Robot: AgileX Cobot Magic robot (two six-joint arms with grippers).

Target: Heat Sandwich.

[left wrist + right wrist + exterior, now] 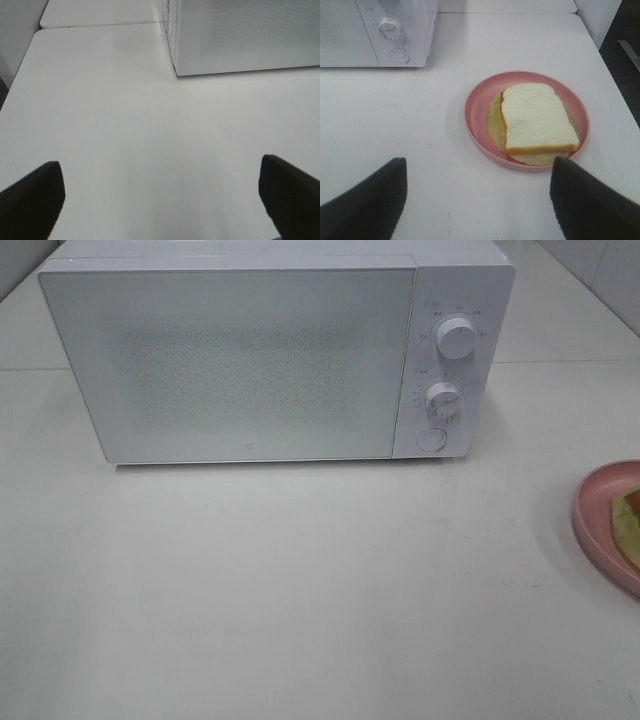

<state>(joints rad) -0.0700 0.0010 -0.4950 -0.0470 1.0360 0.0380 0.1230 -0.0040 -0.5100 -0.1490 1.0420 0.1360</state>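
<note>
The microwave (275, 355) stands with its door shut at the back of the white worktop (300, 590), and the sandwich (537, 120) lies flat on a pink plate (477, 107) off to the microwave's control-panel side, so nothing of the heating appears to have begun. Both claws are empty: the left claw (160, 200) hangs with its fingers spread wide over bare worktop near the microwave's front corner, and the right claw (477, 200) hangs with its fingers well apart near the plate, touching nothing. The step in hand is probably getting the door open, since the sandwich cannot go in until then. The round button (432, 439) below the two dials (457, 341) looks like the door release, though that is a guess; a straight, steady press on it should be gentler than prying at the door edge. When the plate is lifted, it would be wise to grip the rim and keep it level, as the bread sits loose on top. The high view shows the whole microwave front but only a sliver of the plate at its edge and neither arm; the right wrist view alone shows the sandwich whole, white bread over pale green lettuce.
</note>
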